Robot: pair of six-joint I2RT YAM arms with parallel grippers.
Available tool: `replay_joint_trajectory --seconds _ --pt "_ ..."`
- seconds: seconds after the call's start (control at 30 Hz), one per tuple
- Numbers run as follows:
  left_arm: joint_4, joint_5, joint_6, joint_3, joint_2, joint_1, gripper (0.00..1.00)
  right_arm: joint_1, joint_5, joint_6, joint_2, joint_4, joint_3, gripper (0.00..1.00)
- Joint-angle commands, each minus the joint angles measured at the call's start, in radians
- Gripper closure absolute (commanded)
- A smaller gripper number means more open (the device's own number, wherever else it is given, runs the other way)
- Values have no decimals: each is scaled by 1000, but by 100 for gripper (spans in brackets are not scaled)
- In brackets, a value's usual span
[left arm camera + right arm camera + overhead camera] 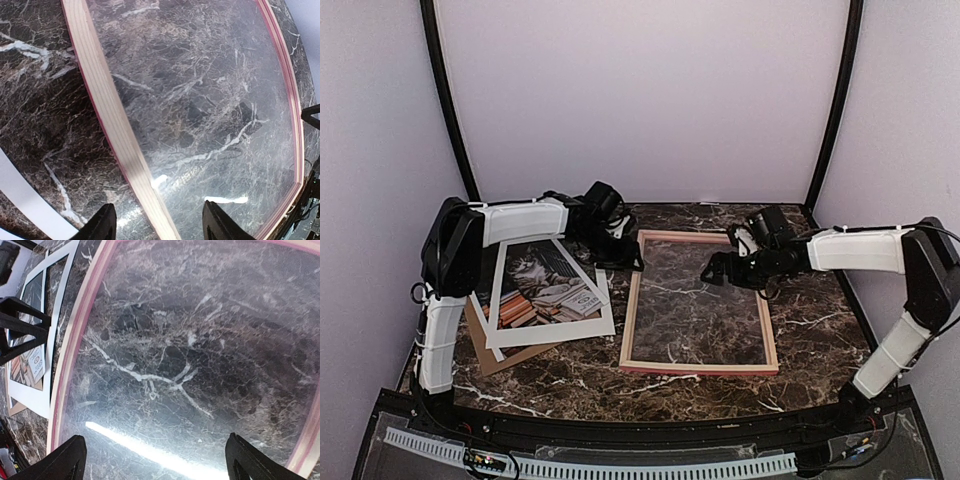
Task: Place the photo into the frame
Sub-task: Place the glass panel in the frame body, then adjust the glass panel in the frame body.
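Observation:
The pink-faced wooden frame (700, 367) lies flat on the marble table, its glass showing the marble through it. The photo (545, 285), a cat with books, lies to its left under a white mat (555, 330). My left gripper (625, 256) is open and empty, low over the frame's left rail (105, 110), its fingers (102, 222) astride the rail. My right gripper (716, 270) is open and empty above the glass near the frame's far end. In the right wrist view the frame's rail (75, 340), the mat (62, 285) and a strip of the photo (25, 365) show at left.
A brown backing board (510, 357) lies under the mat and photo. The mat's white edge shows at the lower left of the left wrist view (25, 200). Pale walls with black posts close the back and sides. Black rails run along the table's near edge.

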Motion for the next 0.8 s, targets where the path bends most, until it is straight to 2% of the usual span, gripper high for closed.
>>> replay_joint_trajectory --seconds 0.0,0.27,0.47,0.63,0.77 --pt "1 -67 15 -23 -62 5 40 -9 96 -35 -67 -62 33 1" --pt "26 -136 22 -38 -59 5 41 -91 247 -65 -132 -151 10 1" --pt "54 -130 18 -48 -52 5 42 -138 325 -91 -105 -213 12 4" --pt "76 -99 11 -56 -53 5 42 -151 331 -97 -57 -217 3 13" --pt "85 -76 8 -60 -53 5 42 -158 327 -111 -26 -210 -2 28"
